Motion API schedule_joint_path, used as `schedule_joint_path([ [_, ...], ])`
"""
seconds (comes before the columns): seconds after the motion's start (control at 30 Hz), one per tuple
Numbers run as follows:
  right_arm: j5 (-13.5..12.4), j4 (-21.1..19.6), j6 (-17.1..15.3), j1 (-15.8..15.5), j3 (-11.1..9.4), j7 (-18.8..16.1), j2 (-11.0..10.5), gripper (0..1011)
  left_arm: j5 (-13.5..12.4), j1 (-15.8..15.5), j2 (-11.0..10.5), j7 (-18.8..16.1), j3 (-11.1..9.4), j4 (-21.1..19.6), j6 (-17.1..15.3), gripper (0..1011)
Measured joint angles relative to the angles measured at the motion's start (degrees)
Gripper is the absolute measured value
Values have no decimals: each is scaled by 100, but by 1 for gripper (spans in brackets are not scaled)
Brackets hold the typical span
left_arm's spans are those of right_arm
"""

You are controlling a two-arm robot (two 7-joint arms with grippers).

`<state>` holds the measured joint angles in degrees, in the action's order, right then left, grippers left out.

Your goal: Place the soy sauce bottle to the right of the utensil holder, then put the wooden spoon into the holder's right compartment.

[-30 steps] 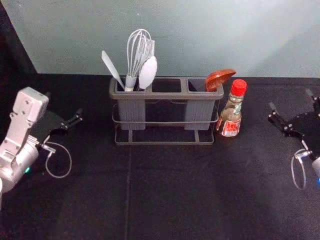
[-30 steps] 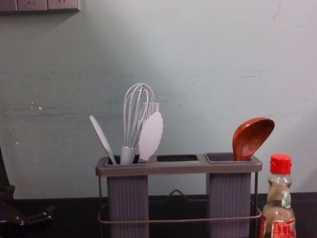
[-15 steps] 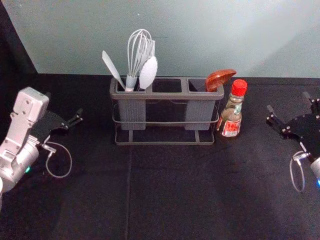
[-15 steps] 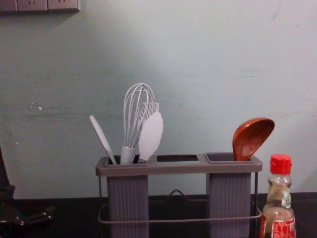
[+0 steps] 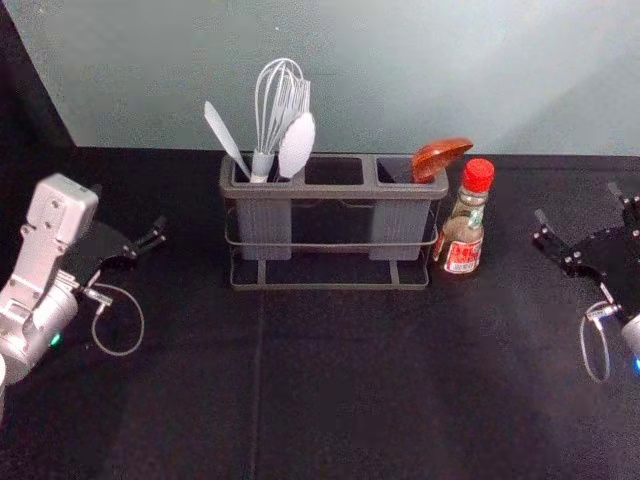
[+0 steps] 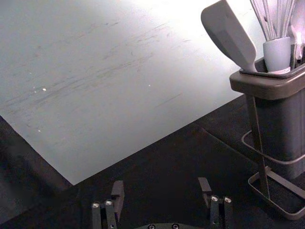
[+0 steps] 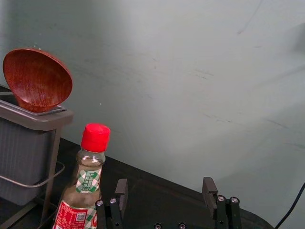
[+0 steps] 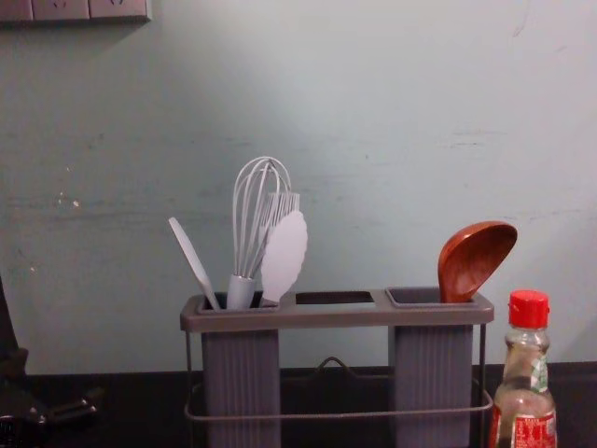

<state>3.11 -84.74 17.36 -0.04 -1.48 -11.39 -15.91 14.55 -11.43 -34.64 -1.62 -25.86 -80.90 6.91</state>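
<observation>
Wooden spoon (image 5: 437, 159) | holder's (image 5: 335, 191) right compartment (image 5: 400, 225) | whisk (image 5: 266, 108): left one | bottle (image 5: 466, 220): just right | left gripper (image 5: 130, 208): left; right gripper (image 5: 578, 199): right; fingers apart

This looks like a robotics lab or test station set up with kitchen things; a robot's left end effector (image 5: 128, 207) and right end effector (image 5: 577, 200) stand at either side of a desk (image 5: 340, 380) with a creased black covering; behind it is a plain pale grey-green wall (image 8: 373, 140), scuffed and streaked, with a row of sockets (image 8: 62, 8) high on the left; the utensil holder (image 5: 335, 191), whisk (image 8: 241, 291), wooden spoon (image 8: 480, 259) and soy sauce bottle (image 5: 462, 235) lend the kitchen touch.
</observation>
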Motion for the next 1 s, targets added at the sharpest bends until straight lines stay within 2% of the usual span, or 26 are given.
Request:
schedule_joint_path([
  [1.0,0,0,7,0,-3,3,4,1002,0,0,0,0,0,0,0,1011],
])
